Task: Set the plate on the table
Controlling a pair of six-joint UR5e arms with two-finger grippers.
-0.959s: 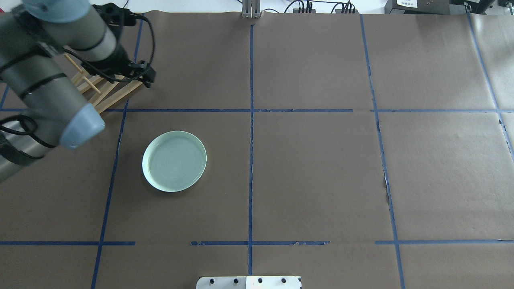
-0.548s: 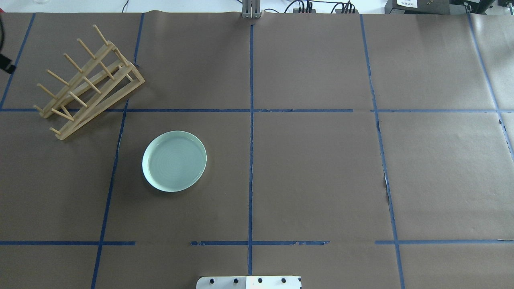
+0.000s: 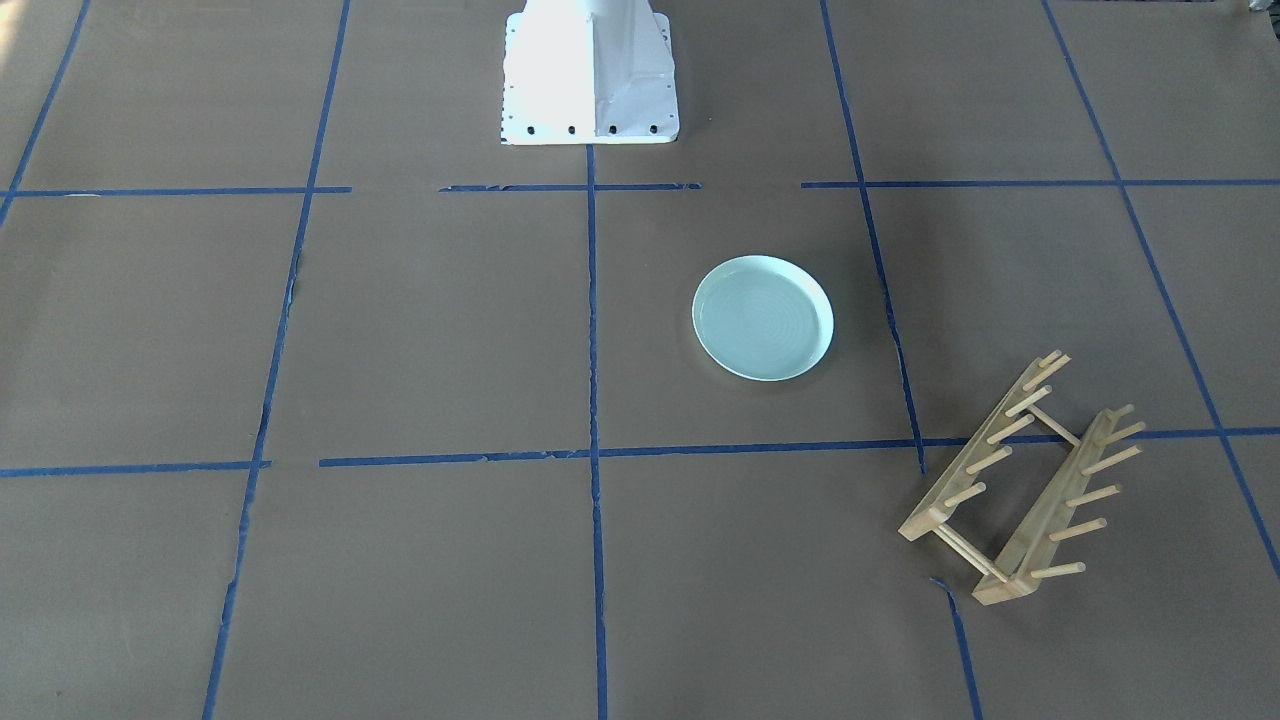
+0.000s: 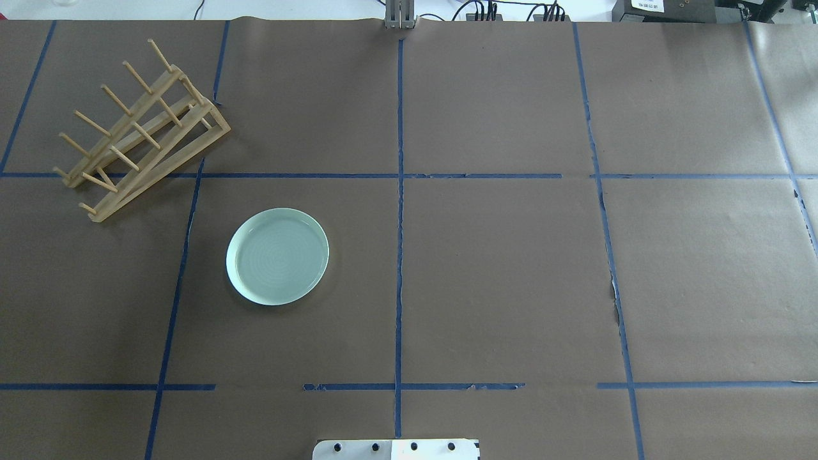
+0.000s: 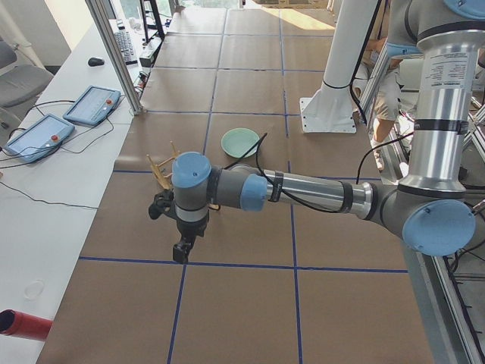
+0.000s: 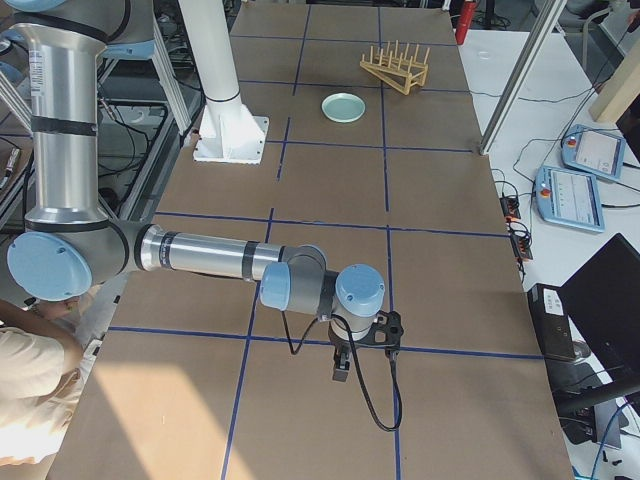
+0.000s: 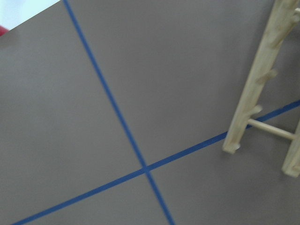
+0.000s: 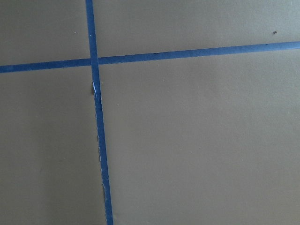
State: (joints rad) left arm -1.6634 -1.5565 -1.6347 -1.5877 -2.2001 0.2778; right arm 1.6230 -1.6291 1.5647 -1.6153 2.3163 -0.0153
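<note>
The pale mint-green plate [image 4: 277, 257] lies flat on the brown-paper table [image 4: 511, 268], in the rectangle left of the centre tape line. It also shows in the front-facing view [image 3: 763, 318] and small in both side views [image 5: 240, 142] [image 6: 343, 107]. Neither gripper touches it. My left gripper [image 5: 180, 250] shows only in the exterior left view, hanging well above the table on the camera's side of the rack. My right gripper [image 6: 341, 368] shows only in the exterior right view, low over the table's far right end. I cannot tell whether either is open or shut.
The light wooden peg rack [image 4: 137, 134] stands at the back left with nothing in it; its end shows in the left wrist view [image 7: 262, 89]. The white robot base [image 4: 396, 449] is at the near edge. Blue tape lines cross the paper.
My left arm has swung off the overhead view's left edge, uncovering the rack. The plate has not moved.
</note>
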